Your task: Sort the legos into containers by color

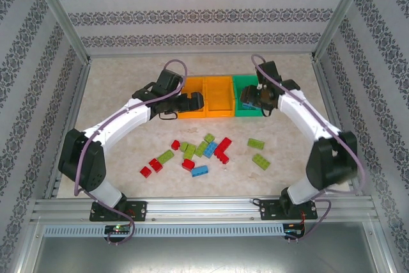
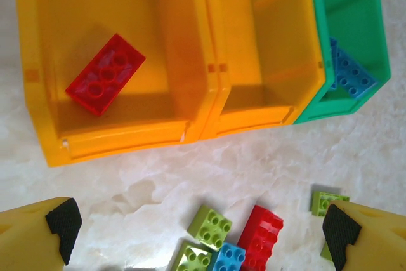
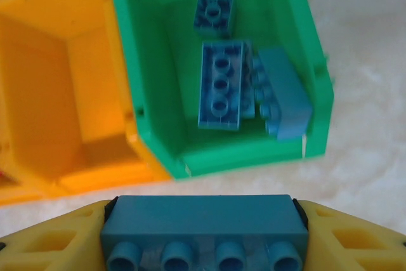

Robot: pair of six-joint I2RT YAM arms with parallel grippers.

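Nearest the arm bases, the loose legos (image 1: pixel 192 151) lie scattered on the marbled table (image 1: pixel 108 87) between the two arms: red, blue and lime green mixed together, with two lime green bricks (image 1: pixel 258 153) a little apart on the right. They are the unsorted remainder, so the job looks only just begun.

Just beyond the pile, the left gripper (image 2: pixel 202 226) hangs with its jaws spread wide and nothing between them. From its wrist view it looks down on a few loose bricks and the fronts of the bins, a stance that suits either a finished drop or the next pick; I cannot tell which.

The right gripper (image 3: pixel 203 245) is clamped on a long blue brick (image 3: pixel 202 217), gripped across its short ends with the studs facing the camera. It is carried over the opening of the green bin (image 3: pixel 254 153), and a release should probably come next.

Farthest out stand the three joined containers. The green bin holds four blue bricks (image 3: pixel 222 84), two lying side by side and touching, one partly hidden under another and a smaller one behind them, so blue belongs there. The left orange bin (image 2: pixel 38 93) holds one red brick (image 2: pixel 104 74) lying flat and askew on its floor. The middle orange bin (image 2: pixel 254 118) has nothing in it, presumably left for lime green.
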